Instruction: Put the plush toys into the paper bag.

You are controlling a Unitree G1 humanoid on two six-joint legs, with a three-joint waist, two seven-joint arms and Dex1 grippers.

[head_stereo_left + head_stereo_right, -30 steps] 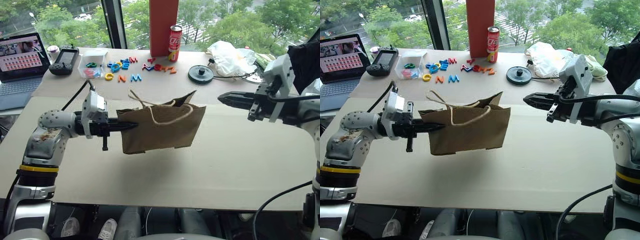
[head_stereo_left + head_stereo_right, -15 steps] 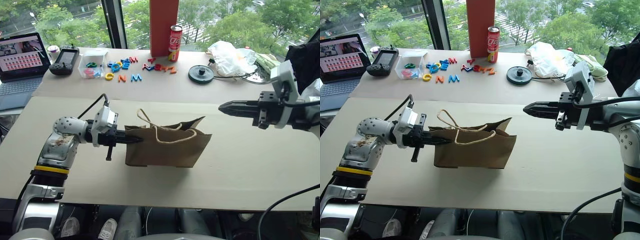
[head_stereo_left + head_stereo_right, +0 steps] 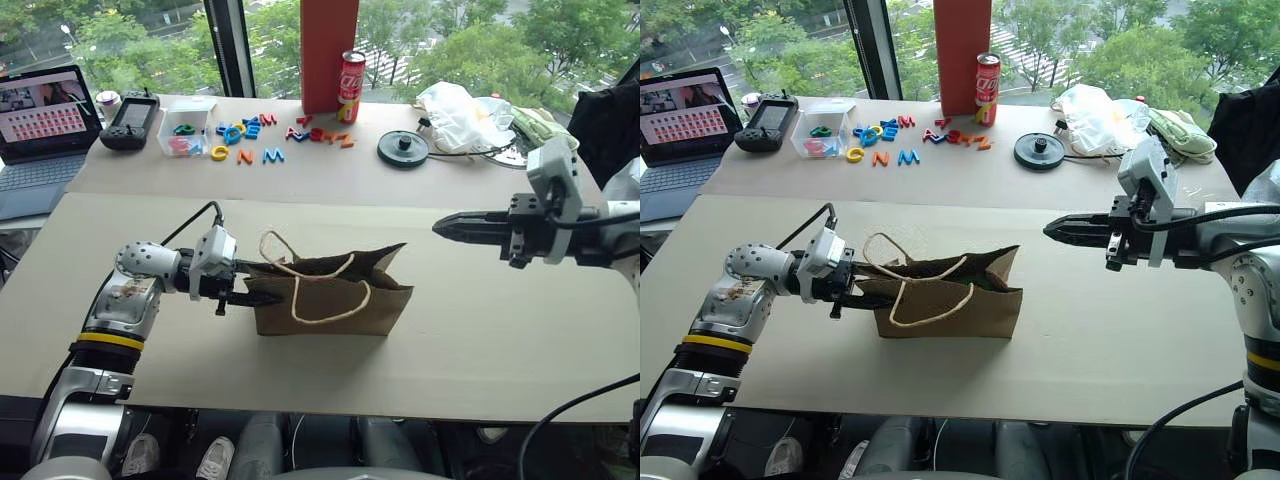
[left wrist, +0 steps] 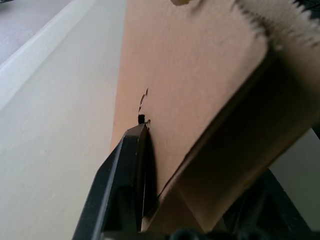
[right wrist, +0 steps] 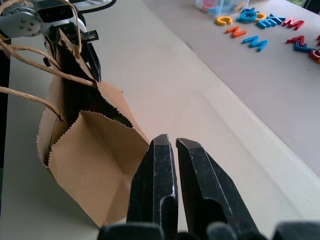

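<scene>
Jaws of the left gripper (image 3: 262, 296) are seen parted astride the end wall of the brown kraft paper bag (image 3: 335, 295), with no firm clamp evident; whether the paper is gripped cannot be told. The bag stands on the beige table (image 3: 480, 340). The right gripper (image 3: 441, 226), held well to the right of the bag, is closed on nothing. Release should be completed squarely, so the bag is not tipped. Plush toys are presumably inside; the interior is hidden.

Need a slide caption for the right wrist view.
Shut right pincer hovers above the table beside the standing paper bag.
</scene>
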